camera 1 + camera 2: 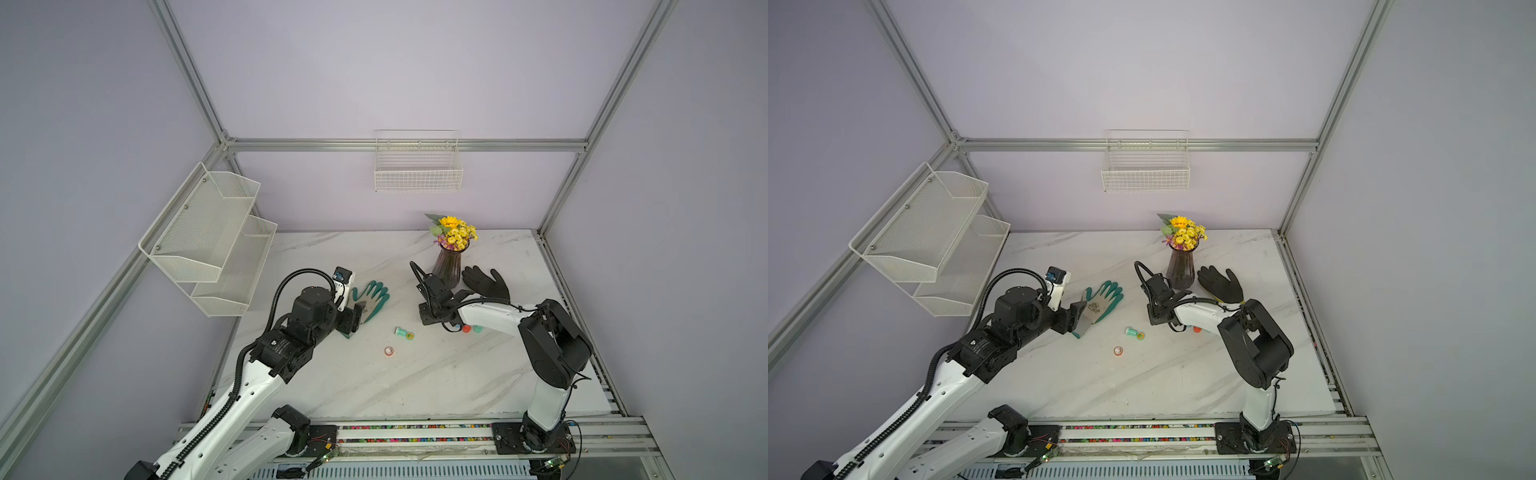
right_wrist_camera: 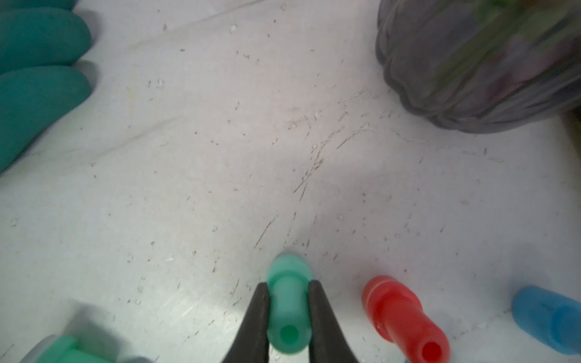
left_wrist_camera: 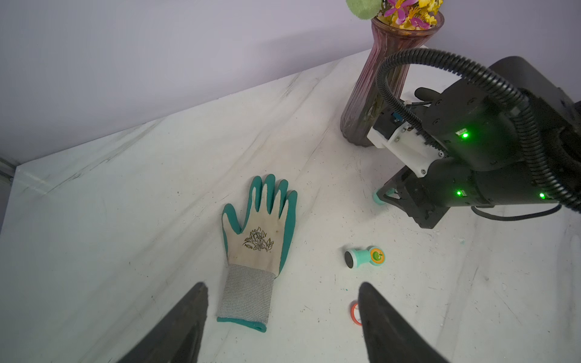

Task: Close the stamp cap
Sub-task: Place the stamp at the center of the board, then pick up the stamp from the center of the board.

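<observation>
**Right gripper.** In the right wrist view you see the right gripper (image 2: 288,284) partly open around a green piece (image 2: 288,314). The two fingers stand on either side of its narrow middle. The flanged end of the piece sits low against the desk (image 1: 415,386). A red piece (image 2: 405,317) lies just to its right, with a blue piece (image 2: 547,317) further right. In both top views the arm hides this.

**Left gripper.** The left gripper (image 3: 281,284) has its jaws well apart and holds nothing. It hangs over the cuff end of the teal glove (image 3: 261,239).

**Task item.** The stamp (image 3: 364,258) lies on its side at mid-desk, between the two grippers and left of the right gripper. Its dark pad end is uncovered and its sticker end points right. An orange-rimmed ring (image 1: 389,351) lies apart from it, just nearer and to the left.

**Containers.**
- The vase (image 1: 448,266) stands just beyond the right gripper and holds flowers (image 1: 455,232). A black glove (image 1: 486,282) lies to its right.
- A wire basket (image 1: 418,174) hangs on the far wall.
- A two-tier mesh rack (image 1: 208,237) hangs on the left wall.
</observation>
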Robot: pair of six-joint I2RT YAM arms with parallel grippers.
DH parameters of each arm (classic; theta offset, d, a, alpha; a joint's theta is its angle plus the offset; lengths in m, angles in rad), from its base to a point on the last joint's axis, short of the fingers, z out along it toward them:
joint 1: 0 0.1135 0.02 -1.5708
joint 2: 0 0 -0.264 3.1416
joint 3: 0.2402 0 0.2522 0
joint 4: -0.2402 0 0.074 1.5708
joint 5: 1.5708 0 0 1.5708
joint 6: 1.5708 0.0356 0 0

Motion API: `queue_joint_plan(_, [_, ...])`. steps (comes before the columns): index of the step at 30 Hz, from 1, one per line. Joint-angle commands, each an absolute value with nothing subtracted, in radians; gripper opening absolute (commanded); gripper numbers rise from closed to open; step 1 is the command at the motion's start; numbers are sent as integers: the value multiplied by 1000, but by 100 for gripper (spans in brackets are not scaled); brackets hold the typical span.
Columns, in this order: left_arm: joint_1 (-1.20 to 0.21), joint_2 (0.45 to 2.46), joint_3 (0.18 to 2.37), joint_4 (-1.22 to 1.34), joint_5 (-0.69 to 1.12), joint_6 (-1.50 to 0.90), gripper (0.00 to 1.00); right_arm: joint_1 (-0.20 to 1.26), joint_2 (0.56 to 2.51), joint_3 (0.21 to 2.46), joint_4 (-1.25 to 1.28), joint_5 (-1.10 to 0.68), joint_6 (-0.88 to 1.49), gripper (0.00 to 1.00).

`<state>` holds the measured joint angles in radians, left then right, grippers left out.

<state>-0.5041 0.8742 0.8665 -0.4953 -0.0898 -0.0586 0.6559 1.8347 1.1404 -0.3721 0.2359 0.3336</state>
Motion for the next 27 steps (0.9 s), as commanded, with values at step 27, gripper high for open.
queue_joint_plan(27, [-482,864,879,-470,-55,-26,75,694,1740,1150,-370,-238,-118,36])
